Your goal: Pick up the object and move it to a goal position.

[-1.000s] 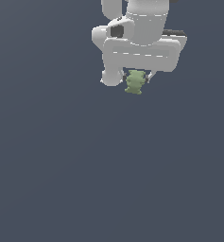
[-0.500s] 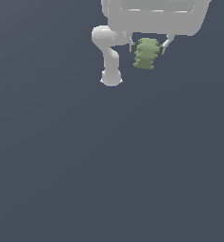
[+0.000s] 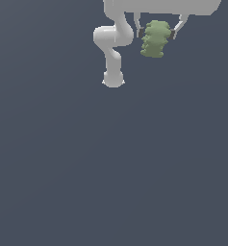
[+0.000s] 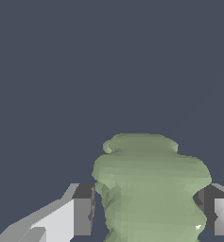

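Note:
The object (image 3: pixel 156 38) is a small olive-green lumpy block with ridged sides. In the exterior view it hangs at the top, held between the two fingers of my white gripper (image 3: pixel 157 31), well above the dark grey floor. The gripper's body is cut off by the top edge. In the wrist view the object (image 4: pixel 151 189) fills the space between the dark pads (image 4: pixel 83 208), which press on both its sides. No goal marker shows in either view.
The arm's white base (image 3: pixel 113 77) and lower links (image 3: pixel 110 41) stand on the exterior view's left of the object. A plain dark grey floor (image 3: pixel 110 168) spreads across both views.
The gripper has risen with the object in it, looming larger and shifting toward the exterior view's right. The arm's base, in sight before, still shows.

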`<state>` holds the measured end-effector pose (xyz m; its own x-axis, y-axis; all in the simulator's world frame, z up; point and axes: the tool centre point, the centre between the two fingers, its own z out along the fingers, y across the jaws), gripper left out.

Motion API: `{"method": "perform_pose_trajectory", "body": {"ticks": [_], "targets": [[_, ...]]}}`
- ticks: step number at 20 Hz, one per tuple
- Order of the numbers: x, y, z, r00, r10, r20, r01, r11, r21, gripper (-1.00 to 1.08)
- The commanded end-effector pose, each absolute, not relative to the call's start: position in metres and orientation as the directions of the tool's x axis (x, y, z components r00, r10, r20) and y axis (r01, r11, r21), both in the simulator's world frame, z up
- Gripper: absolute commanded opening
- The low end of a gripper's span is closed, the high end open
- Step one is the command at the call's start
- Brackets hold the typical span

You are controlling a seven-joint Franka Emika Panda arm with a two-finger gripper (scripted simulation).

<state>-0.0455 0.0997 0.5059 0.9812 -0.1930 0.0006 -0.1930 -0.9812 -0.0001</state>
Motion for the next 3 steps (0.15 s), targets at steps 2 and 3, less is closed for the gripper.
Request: {"method": "perform_pose_trajectory", "body": {"ticks": [2,3], "targets": [[-0.0452,0.1005,0.5097,0.981,-0.193,0.000,-0.193,-0.981,0.000,-1.00],[-0.0452,0.1005,0.5098,0.981,-0.193,0.000,-0.193,-0.981,0.000,-1.00]]}}
